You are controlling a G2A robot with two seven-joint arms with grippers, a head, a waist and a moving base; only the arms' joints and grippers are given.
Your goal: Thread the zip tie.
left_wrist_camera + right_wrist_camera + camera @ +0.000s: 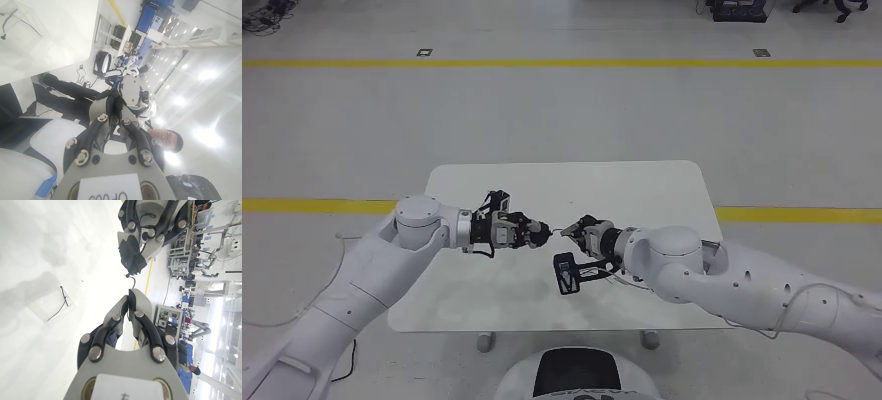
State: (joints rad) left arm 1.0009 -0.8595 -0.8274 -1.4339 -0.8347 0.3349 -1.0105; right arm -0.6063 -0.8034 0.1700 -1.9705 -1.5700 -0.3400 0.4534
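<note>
Over the middle of the table [642,190] your two grippers face each other, tip to tip. The right gripper [128,295] has its fingers pressed together on the black zip tie [134,282]. The strap curves across the gap, and its head sits right at the left gripper [132,269]. The left fingers are closed tight, but you cannot tell whether they pinch the tie. On the table, a second zip tie [63,300] lies in a clear tray [47,308].
</note>
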